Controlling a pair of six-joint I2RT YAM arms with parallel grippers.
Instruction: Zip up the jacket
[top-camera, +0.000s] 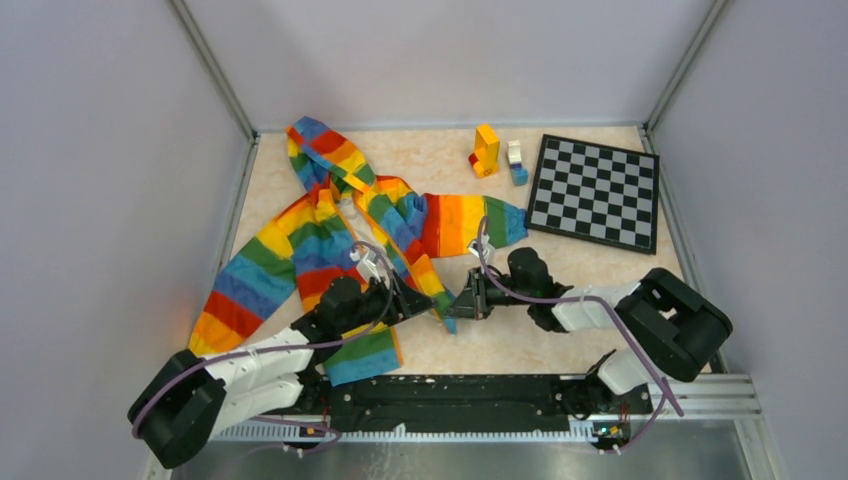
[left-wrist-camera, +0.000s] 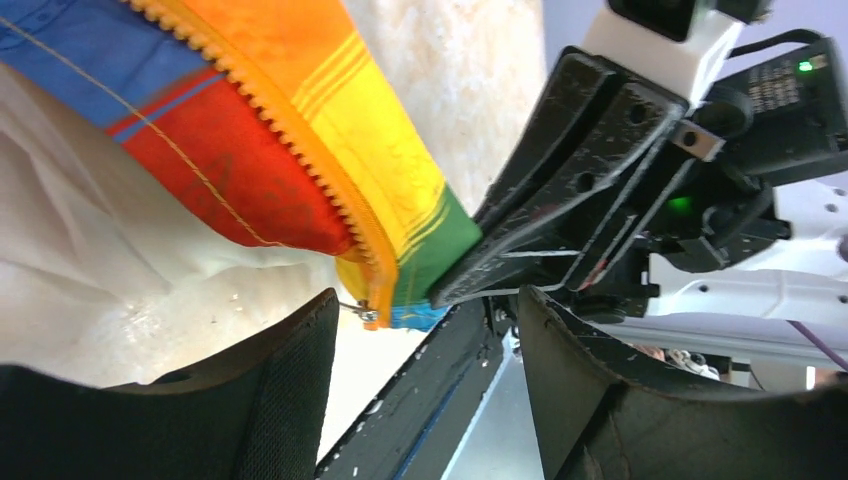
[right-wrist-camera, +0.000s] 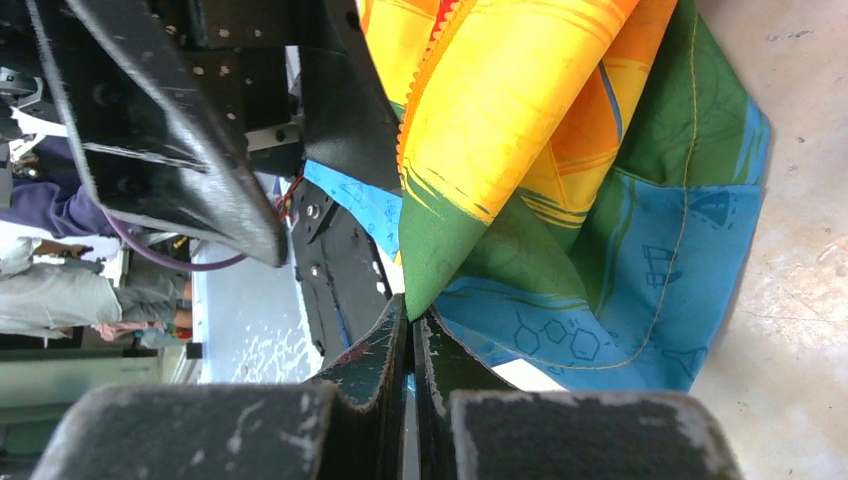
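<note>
A: State of left gripper (left-wrist-camera: 425, 305)?
B: Fingers are standing spread, gripping nothing. The zipper (left-wrist-camera: 300, 150) end is sitting just ahead of them.
A: And right gripper (right-wrist-camera: 412, 335)?
B: It's pinching the jacket (right-wrist-camera: 560, 200) by its hem corner (green-blue stripe), fingers pressed together.
A: Where's the rest?
B: It's lying open on the table (top-camera: 500, 345), spreading away beyond both tips.

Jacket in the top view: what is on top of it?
The left arm crosses over the jacket's lower front, covering the stripes beneath it. The right gripper pinches a hem corner. Nothing else rests on it.
</note>
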